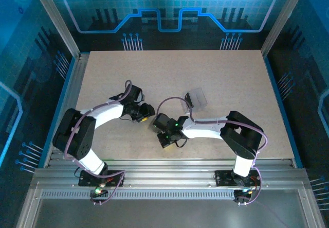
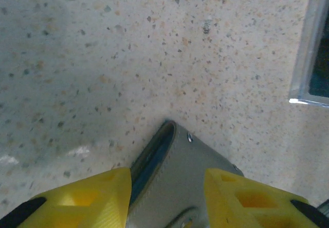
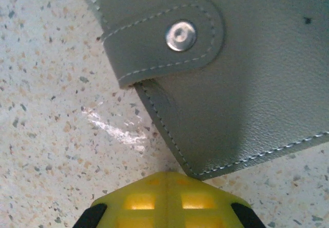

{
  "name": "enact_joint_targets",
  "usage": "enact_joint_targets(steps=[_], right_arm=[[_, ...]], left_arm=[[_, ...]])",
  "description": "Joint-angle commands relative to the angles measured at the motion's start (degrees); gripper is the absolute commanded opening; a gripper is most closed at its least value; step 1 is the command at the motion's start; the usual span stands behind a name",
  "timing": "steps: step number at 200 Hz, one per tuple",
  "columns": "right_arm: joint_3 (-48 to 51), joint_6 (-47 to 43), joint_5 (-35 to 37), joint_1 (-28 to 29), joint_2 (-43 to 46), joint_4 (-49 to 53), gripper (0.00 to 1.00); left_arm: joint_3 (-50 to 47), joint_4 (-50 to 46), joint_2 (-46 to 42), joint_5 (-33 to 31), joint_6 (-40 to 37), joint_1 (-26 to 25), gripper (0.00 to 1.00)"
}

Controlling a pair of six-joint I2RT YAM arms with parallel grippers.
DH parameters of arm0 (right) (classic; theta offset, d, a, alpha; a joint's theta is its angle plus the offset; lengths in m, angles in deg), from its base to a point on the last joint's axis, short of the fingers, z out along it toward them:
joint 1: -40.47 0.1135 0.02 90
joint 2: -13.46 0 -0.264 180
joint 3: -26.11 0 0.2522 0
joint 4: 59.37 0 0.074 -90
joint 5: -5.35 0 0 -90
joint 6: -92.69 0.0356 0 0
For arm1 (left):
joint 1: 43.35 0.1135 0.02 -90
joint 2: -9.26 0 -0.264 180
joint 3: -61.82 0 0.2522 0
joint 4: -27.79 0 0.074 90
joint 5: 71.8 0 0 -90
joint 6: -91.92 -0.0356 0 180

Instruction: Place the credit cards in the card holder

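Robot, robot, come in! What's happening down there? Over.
Left gripper closing on card holder. Right gripper shut, tip at holder's corner. Clear box off to the side, not in the way.

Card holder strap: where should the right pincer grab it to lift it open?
Probably the strap, at its rounded free end beyond the snap button, approaching across the flat face of the card holder: the opposite end folds over the edge and looks fixed.

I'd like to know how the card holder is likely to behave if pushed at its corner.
The card holder looks like soft stitched leather, so it would probably flex, not stay rigid. It's thin and flat, likely light, sliding rather than rolling. If its snap is unfastened, it may flop open.
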Motion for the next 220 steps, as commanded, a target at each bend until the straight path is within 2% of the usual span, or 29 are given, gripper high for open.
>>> enact_joint_targets(steps=[1,27,50,91,111,123,137,165,190,220], right_arm=[[1.7,2.2,1.9,-3.9,-1.6,-3.1,0.05],[1.1,1.1,4.0,-8.0,-1.1,-1.9,0.06],[-0.1,-0.8,3.9,-11.7,-1.6,-1.9,0.11],[-4.5,-3.9,5.4,-15.7,-3.0,1.0,0.22],[-5.5,-4.6,8.3,-15.7,-2.2,3.6,0.26],[-4.5,-4.2,10.3,-15.8,-0.2,4.7,0.30],[-2.7,-3.6,10.9,-15.9,2.6,5.1,0.36],[-0.6,-3.5,6.5,-15.6,6.4,4.1,0.38],[-1.7,-4.0,3.4,-13.5,6.8,3.6,0.42],[-6.6,-4.0,3.5,-11.0,3.6,5.2,0.42]], left_arm=[[0.7,1.0,2.9,1.3,-2.2,-1.8,0.41],[-2.6,4.5,3.9,0.9,-1.3,-4.8,0.38],[-6.5,8.1,3.7,0.9,1.0,-10.4,0.36],[-15.9,16.0,-1.7,-2.9,11.6,-21.3,0.35],[-19.0,16.5,-6.2,-5.0,15.5,-24.3,0.35],[-20.6,15.9,-10.6,-5.4,16.4,-24.2,0.36],[-20.4,10.4,-16.7,-7.5,15.5,-23.2,0.38],[-17.8,2.2,-24.1,-6.7,10.8,-16.1,0.42],[-14.1,0.5,-22.2,-2.5,6.6,-8.8,0.42],[-7.1,1.5,-13.8,0.7,2.9,-5.4,0.36]])
